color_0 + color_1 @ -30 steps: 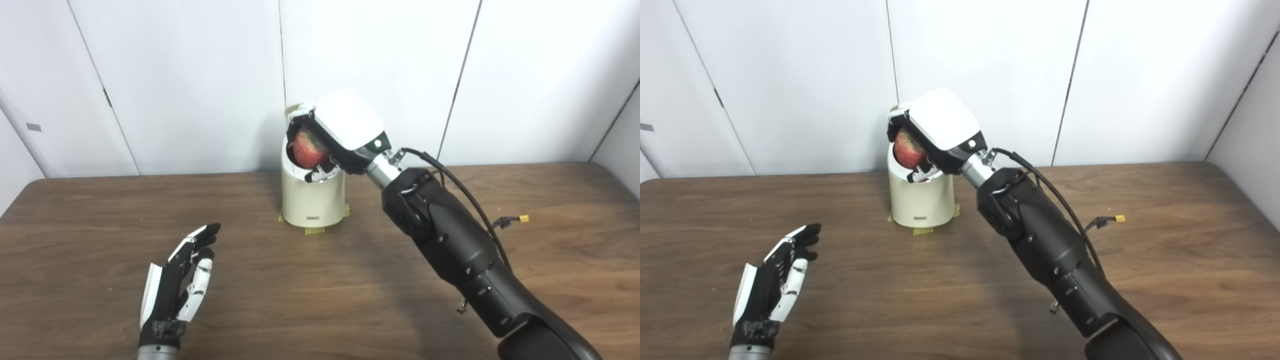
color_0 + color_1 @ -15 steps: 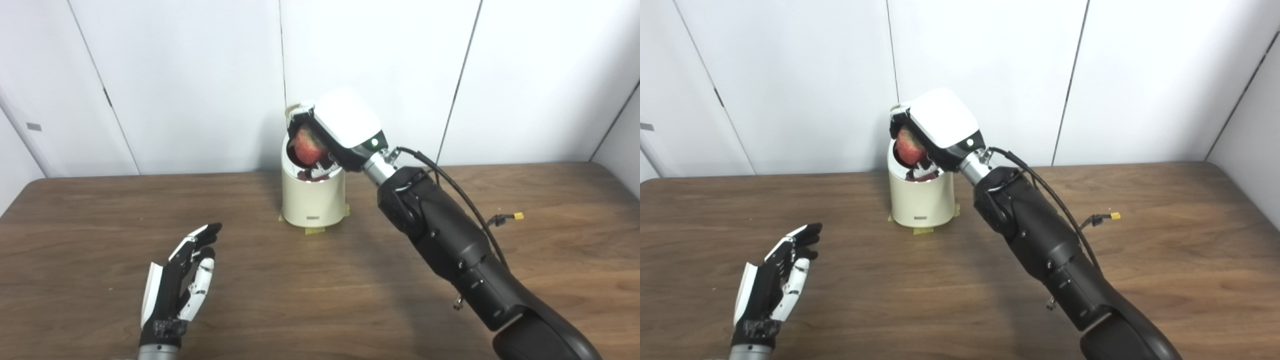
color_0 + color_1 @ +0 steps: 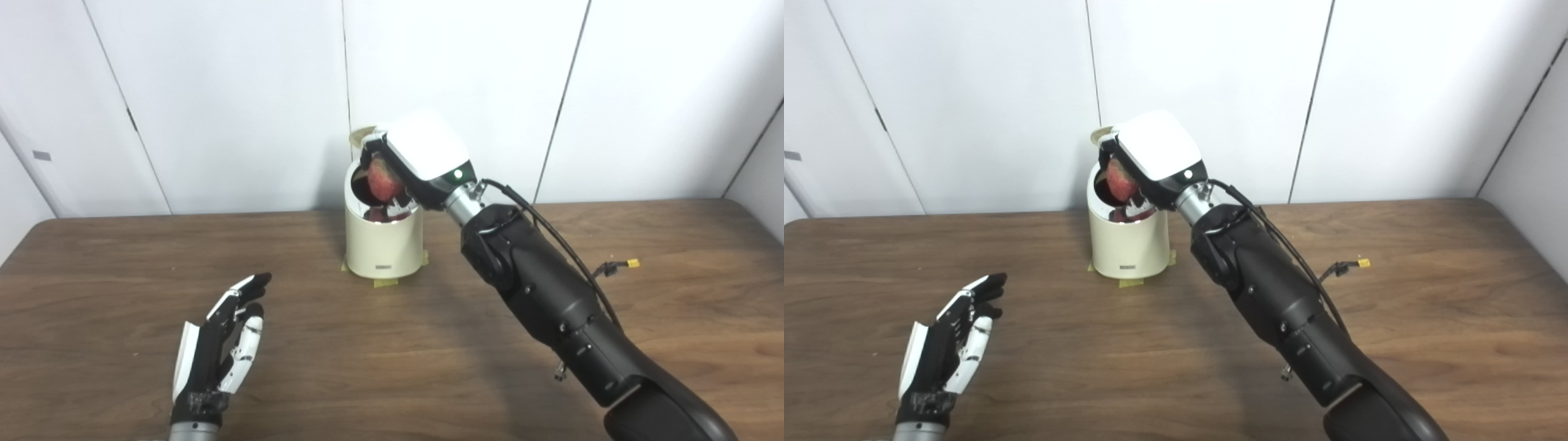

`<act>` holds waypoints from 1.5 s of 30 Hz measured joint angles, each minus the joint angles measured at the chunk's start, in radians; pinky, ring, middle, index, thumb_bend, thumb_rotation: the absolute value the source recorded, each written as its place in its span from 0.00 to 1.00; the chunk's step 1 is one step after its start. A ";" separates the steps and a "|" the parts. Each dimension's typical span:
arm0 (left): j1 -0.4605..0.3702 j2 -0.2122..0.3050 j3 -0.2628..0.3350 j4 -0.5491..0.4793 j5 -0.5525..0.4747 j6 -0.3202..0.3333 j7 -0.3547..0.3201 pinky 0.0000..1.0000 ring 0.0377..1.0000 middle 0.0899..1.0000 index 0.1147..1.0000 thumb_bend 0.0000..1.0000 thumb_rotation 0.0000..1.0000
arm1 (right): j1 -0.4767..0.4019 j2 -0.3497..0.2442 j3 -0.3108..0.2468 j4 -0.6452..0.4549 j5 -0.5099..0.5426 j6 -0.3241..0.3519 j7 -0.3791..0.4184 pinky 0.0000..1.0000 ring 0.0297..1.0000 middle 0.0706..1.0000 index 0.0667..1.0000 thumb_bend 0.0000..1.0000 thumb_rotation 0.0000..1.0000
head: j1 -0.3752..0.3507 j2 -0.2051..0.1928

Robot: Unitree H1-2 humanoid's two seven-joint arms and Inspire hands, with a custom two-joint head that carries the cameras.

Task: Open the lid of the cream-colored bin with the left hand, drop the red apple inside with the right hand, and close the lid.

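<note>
Over the open bin (image 3: 383,242) | right hand (image 3: 416,160) gripping apple (image 3: 384,182), shifted right and lower since before | left hand (image 3: 222,346) open, empty, unmoved above table (image 3: 392,361) | lid (image 3: 361,132) up

So the right hand (image 3: 422,160) has this glossy white shell across the back with a black edge and a tiny green light near the wrist end, then a short bare-metal silver wrist. The forearm behind it is chunky matte black plastic with little screws dotted along it, and a black cable loops off the wrist down its side, plus a loose lead ending in a small yellow plug. The left hand (image 3: 215,349) is black with white plates on the fingers and a white panel along its back edge, sitting on a grey-silver cuff
</note>
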 measured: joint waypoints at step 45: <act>-0.002 -0.001 -0.006 0.002 -0.001 0.000 -0.004 0.72 0.82 0.82 0.79 0.20 0.73 | -0.008 -0.008 0.006 0.002 -0.007 -0.005 -0.077 0.52 0.65 0.68 0.62 0.96 0.14 | -0.002 -0.003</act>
